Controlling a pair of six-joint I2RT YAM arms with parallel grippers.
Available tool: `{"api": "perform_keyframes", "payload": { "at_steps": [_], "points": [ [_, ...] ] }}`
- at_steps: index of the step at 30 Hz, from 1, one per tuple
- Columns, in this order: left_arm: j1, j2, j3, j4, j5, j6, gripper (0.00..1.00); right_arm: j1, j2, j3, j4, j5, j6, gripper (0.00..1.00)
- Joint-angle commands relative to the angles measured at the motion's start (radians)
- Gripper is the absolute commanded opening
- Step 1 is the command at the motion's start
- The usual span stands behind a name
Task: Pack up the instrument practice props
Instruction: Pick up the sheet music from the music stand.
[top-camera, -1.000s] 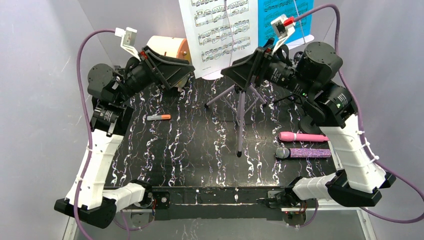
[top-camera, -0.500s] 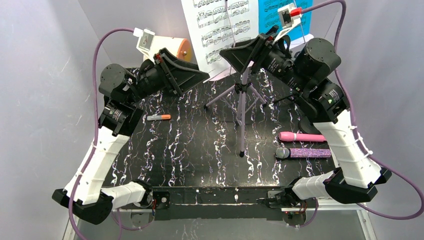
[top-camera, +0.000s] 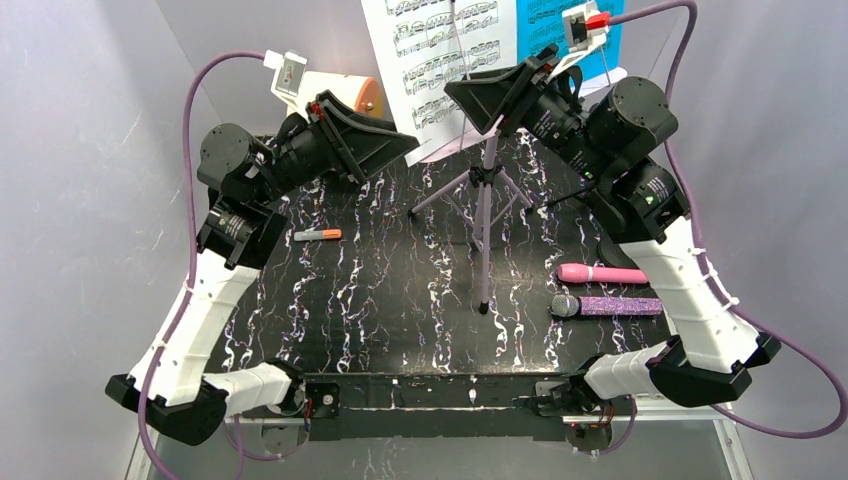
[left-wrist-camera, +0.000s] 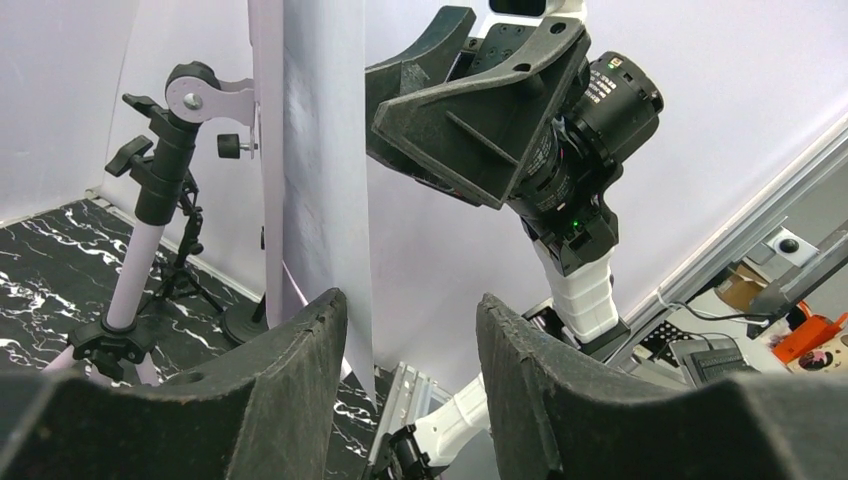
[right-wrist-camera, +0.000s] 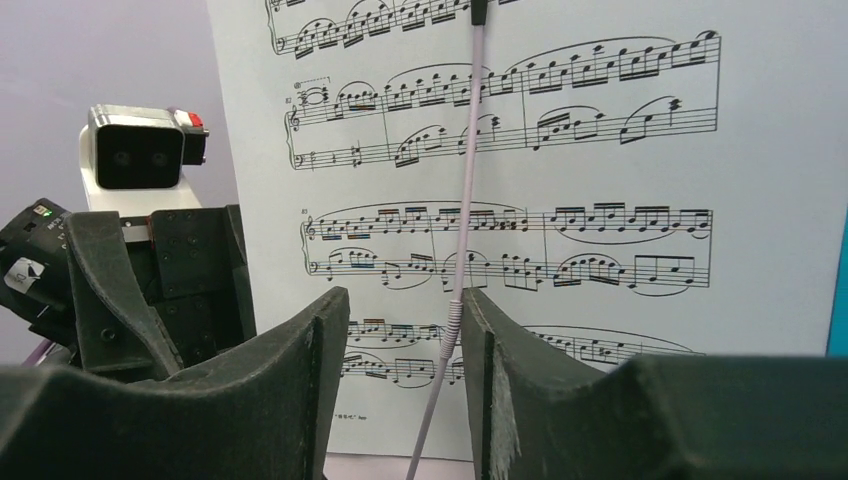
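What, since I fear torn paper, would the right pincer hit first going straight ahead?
Likely the thin lilac music-stand rod in front of the white sheet-music page; depth is unclear.

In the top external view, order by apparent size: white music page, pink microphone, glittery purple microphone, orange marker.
1. white music page, cut by the frame edge
2. glittery purple microphone and pink microphone: about alike, not ranked
3. orange marker
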Motion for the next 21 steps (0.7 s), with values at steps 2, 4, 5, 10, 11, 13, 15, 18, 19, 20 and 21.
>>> {"api": "perform_keyframes", "payload": {
  "at_steps": [2,4,5,10,11,13,15,18,19,20,21],
  "points": [
    [-0.004,0.017,0.052,0.031,-0.015,0.009,0.48,0.001,-0.001,-0.02,0.12,0.019,-0.013,0.48],
    [-0.006,0.026,0.056,0.031,-0.021,0.01,0.47,0.0,0.0,-0.03,0.13,0.012,-0.013,0.42],
    [-0.006,0.029,0.058,0.031,-0.021,0.011,0.47,0.001,0.0,-0.031,0.134,0.006,-0.014,0.38],
    [-0.007,0.044,0.072,0.027,-0.044,0.015,0.46,0.0,-0.003,-0.041,0.14,-0.014,-0.026,0.27],
    [-0.007,0.043,0.072,0.027,-0.054,0.019,0.46,0.0,-0.008,-0.047,0.143,-0.01,-0.027,0.25],
    [-0.007,0.044,0.075,0.021,-0.076,0.027,0.44,0.0,-0.015,-0.06,0.148,-0.004,-0.031,0.22],
    [-0.007,0.048,0.078,0.015,-0.087,0.033,0.41,0.0,-0.021,-0.067,0.15,-0.005,-0.038,0.19],
    [-0.007,0.051,0.078,0.011,-0.097,0.039,0.33,0.0,-0.034,-0.086,0.162,0.0,-0.05,0.14],
    [-0.007,0.05,0.078,0.01,-0.101,0.043,0.29,0.0,-0.04,-0.093,0.163,0.007,-0.055,0.13],
    [-0.007,0.048,0.077,0.009,-0.106,0.046,0.25,0.0,-0.045,-0.098,0.165,0.015,-0.059,0.12],
    [-0.007,0.045,0.076,0.005,-0.111,0.052,0.22,0.0,-0.05,-0.105,0.169,0.023,-0.063,0.11]
  ]
}}
